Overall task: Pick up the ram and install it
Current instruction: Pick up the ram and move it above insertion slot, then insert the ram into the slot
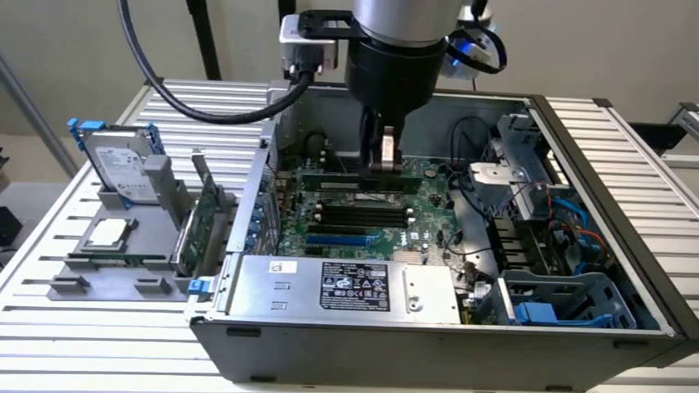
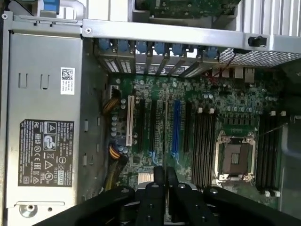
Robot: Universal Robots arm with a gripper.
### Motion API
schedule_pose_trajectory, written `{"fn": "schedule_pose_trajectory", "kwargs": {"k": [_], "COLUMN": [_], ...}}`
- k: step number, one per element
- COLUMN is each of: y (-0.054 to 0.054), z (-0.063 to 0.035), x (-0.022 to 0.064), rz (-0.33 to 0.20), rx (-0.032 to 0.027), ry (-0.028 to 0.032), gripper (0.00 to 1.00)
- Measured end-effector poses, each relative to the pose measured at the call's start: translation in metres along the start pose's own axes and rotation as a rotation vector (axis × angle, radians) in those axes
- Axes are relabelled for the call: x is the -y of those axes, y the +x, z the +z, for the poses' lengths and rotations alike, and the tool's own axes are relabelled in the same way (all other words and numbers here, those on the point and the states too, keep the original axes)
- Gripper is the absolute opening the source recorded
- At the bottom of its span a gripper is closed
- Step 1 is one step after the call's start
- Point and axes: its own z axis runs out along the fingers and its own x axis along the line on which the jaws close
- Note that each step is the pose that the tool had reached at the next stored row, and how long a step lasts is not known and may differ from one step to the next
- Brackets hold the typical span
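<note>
The ram (image 1: pixel 333 178) is a narrow green stick hanging level from the gripper (image 1: pixel 382 168) inside the open case (image 1: pixel 611 205). It runs crosswise in the exterior view, with most of its length on that view's left of the fingers. In the wrist view it is seen edge-on, as a thin pale line (image 2: pixel 165 132) running straight out of the slit between the two fingers (image 2: pixel 160 176).

The arm (image 1: pixel 395 74) comes down almost plumb from the top of the exterior view. Its dark wrist is over the far part of the case, and a black cable (image 1: pixel 208 106) loops off toward the exterior view's left. The gripper (image 2: pixel 165 169) points straight down at the board (image 1: pixel 431 205).

The fingers are drawn nearly together and pinch the ram by its upper edge, one on each face. The grip sits off the stick's middle.

The ram appears to hang clear of the board. In the wrist view its edge lies over the expansion slots, just beside the blue slot (image 2: pixel 176 127). It runs parallel to the four black memory slots (image 2: pixel 203 146), which sit between the blue slot and the socket (image 2: pixel 233 157).

The power supply (image 1: pixel 339 282) fills the near side of the case. On the table at the exterior view's left, a grey holder (image 1: pixel 77 286) carries a drive (image 1: pixel 118 164) and a tall green card (image 1: pixel 202 225).
</note>
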Motion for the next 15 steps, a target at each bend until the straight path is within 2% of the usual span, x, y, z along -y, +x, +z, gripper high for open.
{"fn": "schedule_pose_trajectory", "kwargs": {"k": [10, 15], "y": [-0.043, -0.056], "z": [0.0166, 0.0267], "x": [0.0068, 0.0105], "rz": [0.000, 0.001], "rx": [-0.0003, -0.0002], "ry": [-0.0002, -0.0006], "gripper": [0.00, 0.00]}}
